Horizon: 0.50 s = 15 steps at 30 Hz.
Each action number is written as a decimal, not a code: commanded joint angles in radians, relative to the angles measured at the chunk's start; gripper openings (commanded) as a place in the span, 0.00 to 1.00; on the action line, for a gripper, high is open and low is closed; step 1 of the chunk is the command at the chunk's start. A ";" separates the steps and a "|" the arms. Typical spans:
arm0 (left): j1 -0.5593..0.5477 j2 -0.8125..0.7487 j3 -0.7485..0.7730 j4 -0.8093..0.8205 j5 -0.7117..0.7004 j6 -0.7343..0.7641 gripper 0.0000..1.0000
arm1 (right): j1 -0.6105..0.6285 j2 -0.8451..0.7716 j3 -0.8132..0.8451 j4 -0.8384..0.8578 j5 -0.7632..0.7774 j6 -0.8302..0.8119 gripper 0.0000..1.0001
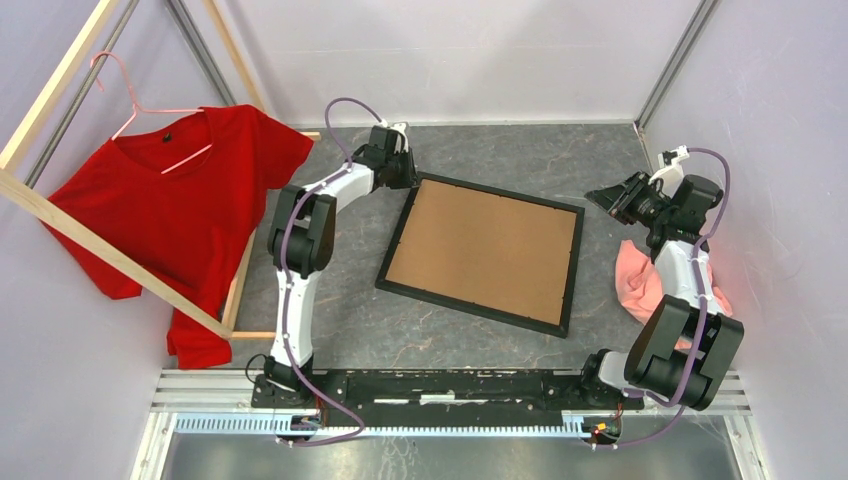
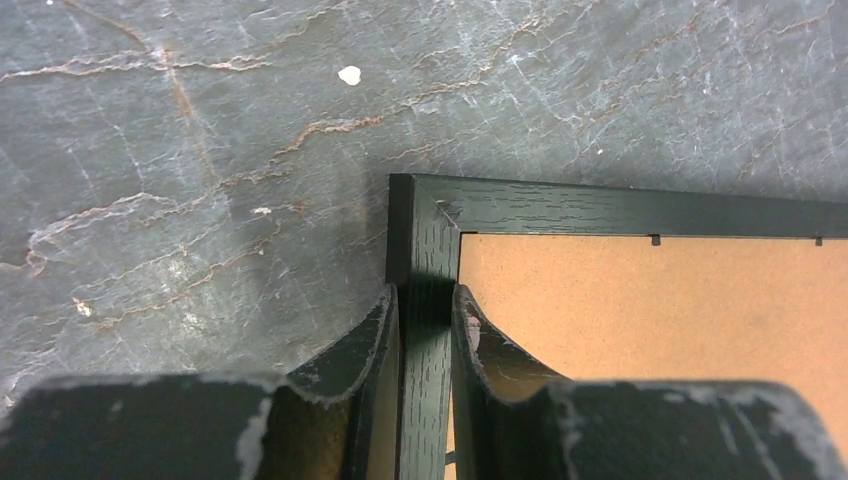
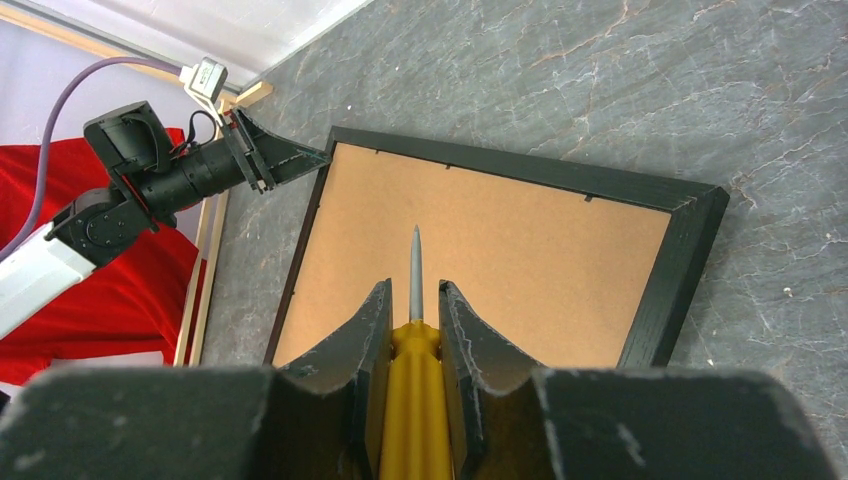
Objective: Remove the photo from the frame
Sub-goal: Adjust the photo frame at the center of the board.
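Observation:
The black frame (image 1: 398, 232) lies face down on the grey table, its brown backing board (image 1: 485, 250) up. The photo is hidden. My left gripper (image 1: 408, 172) is at the frame's far left corner; in the left wrist view its fingers (image 2: 380, 330) press both sides of the frame's left bar (image 2: 425, 400), so the left gripper (image 2: 425, 300) is shut on it. My right gripper (image 1: 605, 198) hovers off the frame's far right corner. In the right wrist view the right gripper (image 3: 413, 295) is shut on a yellow-handled screwdriver (image 3: 415, 400), whose tip points over the backing board (image 3: 480, 260).
A red T-shirt (image 1: 180, 210) on a pink hanger hangs from a pale wooden rack (image 1: 60, 215) at the left. A pink cloth (image 1: 640, 280) lies by the right arm. Walls close in the table at the back and both sides.

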 commanded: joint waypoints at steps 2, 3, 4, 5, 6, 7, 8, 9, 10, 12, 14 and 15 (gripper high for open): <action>0.069 -0.037 -0.102 -0.041 -0.129 -0.121 0.12 | -0.003 -0.024 0.031 0.017 -0.005 -0.016 0.00; 0.081 -0.047 -0.120 -0.033 -0.134 -0.131 0.12 | -0.003 -0.024 0.031 0.017 -0.005 -0.016 0.00; 0.093 -0.061 -0.137 -0.026 -0.138 -0.139 0.12 | -0.003 -0.023 0.031 0.017 -0.005 -0.015 0.00; 0.105 -0.075 -0.154 -0.024 -0.138 -0.146 0.12 | -0.003 -0.022 0.031 0.017 -0.005 -0.014 0.00; 0.119 -0.092 -0.167 -0.022 -0.139 -0.153 0.11 | -0.003 -0.022 0.031 0.017 -0.005 -0.014 0.00; 0.130 -0.104 -0.179 -0.019 -0.137 -0.159 0.11 | -0.003 -0.022 0.031 0.017 -0.005 -0.012 0.00; 0.141 -0.116 -0.192 -0.019 -0.136 -0.163 0.11 | -0.004 -0.022 0.031 0.017 -0.005 -0.013 0.00; 0.148 -0.125 -0.204 -0.013 -0.129 -0.163 0.11 | -0.003 -0.022 0.031 0.017 -0.006 -0.013 0.00; 0.152 -0.132 -0.214 -0.012 -0.123 -0.161 0.11 | -0.004 -0.022 0.032 0.017 -0.007 -0.011 0.00; 0.155 -0.139 -0.230 -0.016 -0.104 -0.159 0.11 | -0.003 -0.024 0.030 0.017 -0.007 -0.010 0.00; 0.154 -0.148 -0.255 -0.003 -0.053 -0.166 0.10 | 0.000 -0.025 0.027 0.022 -0.006 -0.006 0.00; 0.152 -0.153 -0.269 0.011 -0.025 -0.171 0.11 | 0.003 -0.025 0.024 0.027 -0.006 -0.002 0.00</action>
